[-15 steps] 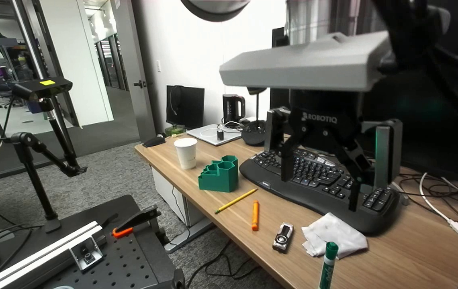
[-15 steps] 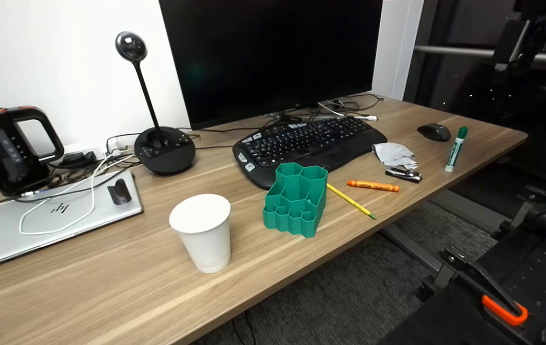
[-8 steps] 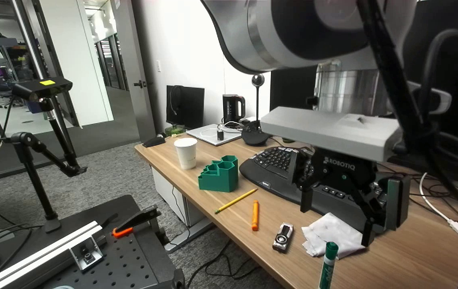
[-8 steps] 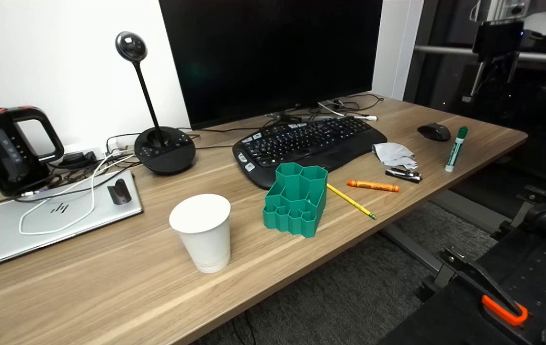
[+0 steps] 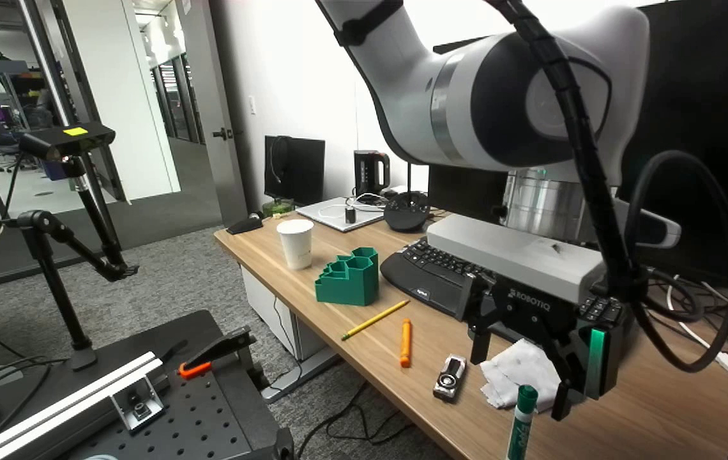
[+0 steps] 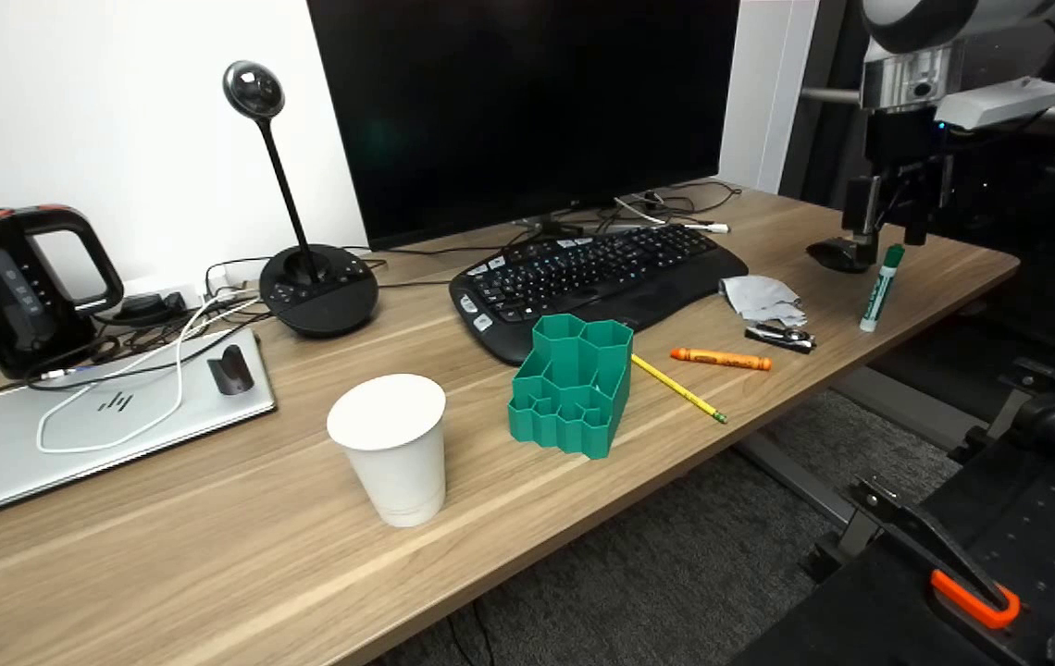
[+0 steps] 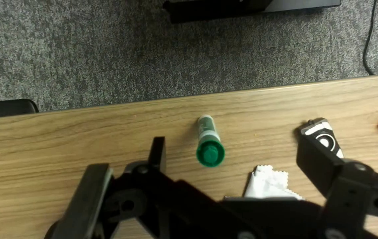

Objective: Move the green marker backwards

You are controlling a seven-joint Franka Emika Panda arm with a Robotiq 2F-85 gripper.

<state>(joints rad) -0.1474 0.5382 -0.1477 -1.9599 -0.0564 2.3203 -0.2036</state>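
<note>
The green marker stands upright on the wooden desk near its front edge, green cap up. It shows in both exterior views (image 5: 520, 428) (image 6: 878, 291) and in the wrist view (image 7: 210, 153), where I look down on its cap. My gripper (image 5: 521, 378) is open and empty, pointing down. It is above the desk and close to the marker in an exterior view (image 6: 891, 240). In the wrist view the fingers (image 7: 230, 149) are wide apart. The marker shows between them, nearer the left finger and slightly ahead, with no visible contact.
A white cloth (image 5: 517, 377) and a black-and-silver gadget (image 5: 450, 378) lie beside the marker. An orange crayon (image 5: 406, 343), a yellow pencil (image 5: 375, 319), a green organizer (image 5: 351, 281) and a white cup (image 6: 393, 453) are farther along. A keyboard (image 6: 601, 282) and mouse (image 6: 837, 254) lie behind.
My gripper has come down from higher up and moved a little inward, close to the marker. It stays open. The marker has not moved.
</note>
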